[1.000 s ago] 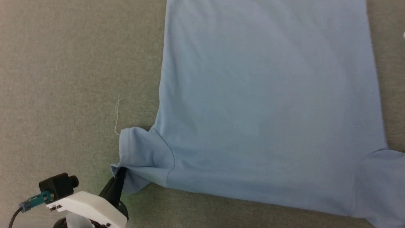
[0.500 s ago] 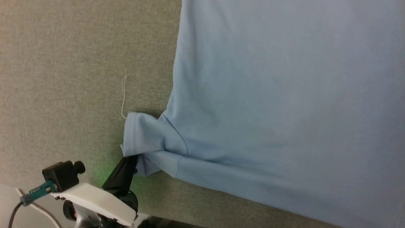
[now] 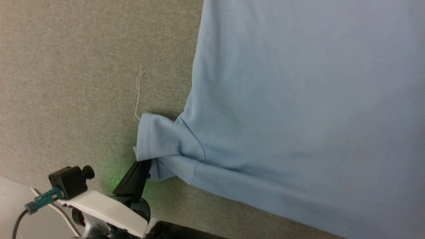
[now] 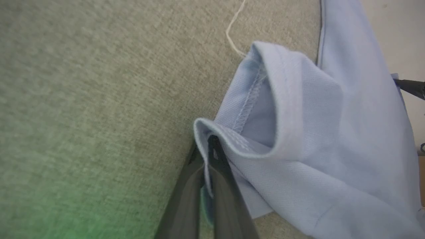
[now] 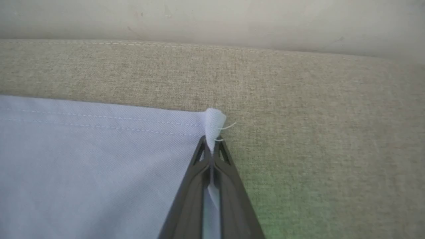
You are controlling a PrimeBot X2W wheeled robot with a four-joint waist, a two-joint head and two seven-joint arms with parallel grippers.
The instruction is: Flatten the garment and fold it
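Smooth blue garment (image 3: 298, 116) — coarse woven cloth (image 3: 83, 83)

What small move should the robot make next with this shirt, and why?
Probably lift both pincers slightly and draw them apart, to pull the cloth taut. The left pincer is shut on the bunched sleeve, the right pincer is shut on a hem corner, and the garment otherwise lies flat.

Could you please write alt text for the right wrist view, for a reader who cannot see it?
The right gripper is shut on a hem corner of the garment, pinching it into a small peak. The light blue garment lies flat at the view's left on a beige woven surface, with a pale wall behind.
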